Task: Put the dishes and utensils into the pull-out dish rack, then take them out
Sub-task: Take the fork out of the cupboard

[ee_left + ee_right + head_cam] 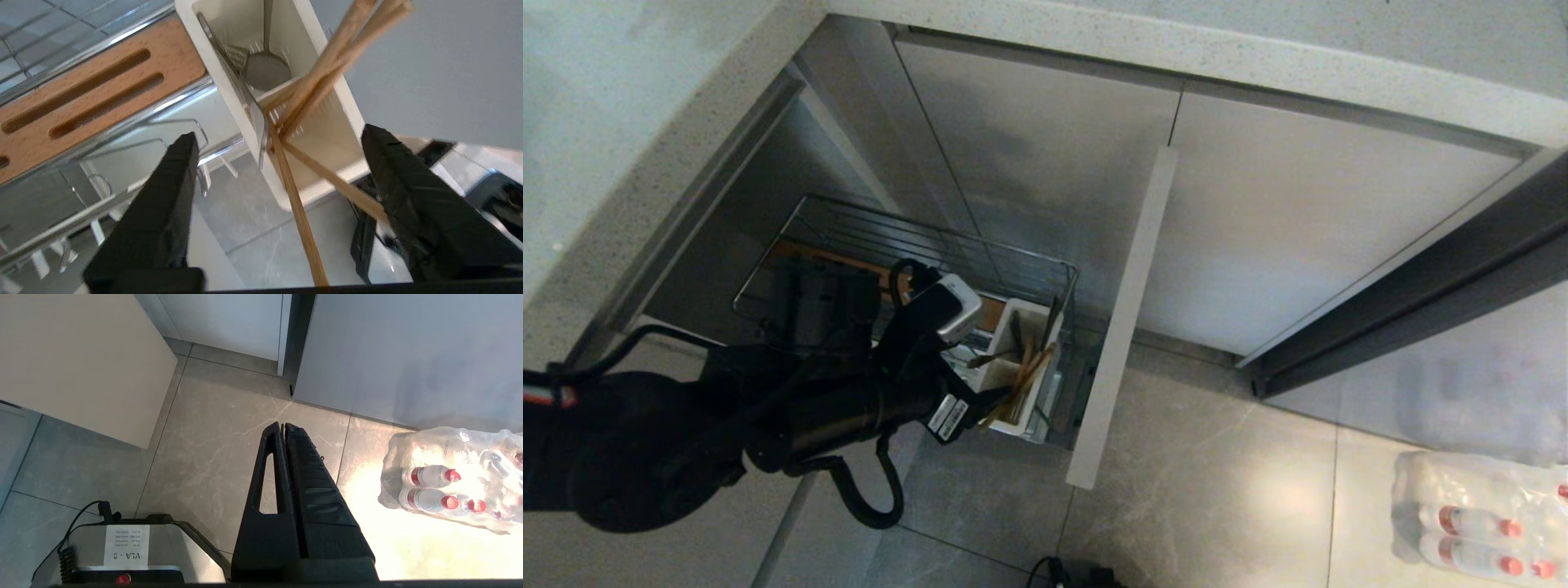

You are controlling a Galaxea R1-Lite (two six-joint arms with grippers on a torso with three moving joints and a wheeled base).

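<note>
chopsticks (322, 73): matt wood; caddy (327, 134): smooth white plastic; rack (947, 245): glossy chrome wire

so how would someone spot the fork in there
Find the wire rack pulled out under the counter, then the white caddy at its front end. The fork leans on the caddy's wall: flat silver metal, among round brown chopsticks.

Wooden chopsticks (310, 87) and a silver fork (255, 114) lean crossed in the rack's white caddy (327, 134).

My black left arm (768, 408) hides much of the chrome wire pull-out rack (980, 253); light-brown wooden chopsticks (298, 212) cut off by wrist-view edges; shrink-wrapped water bottles (1486, 514) cropped.
</note>
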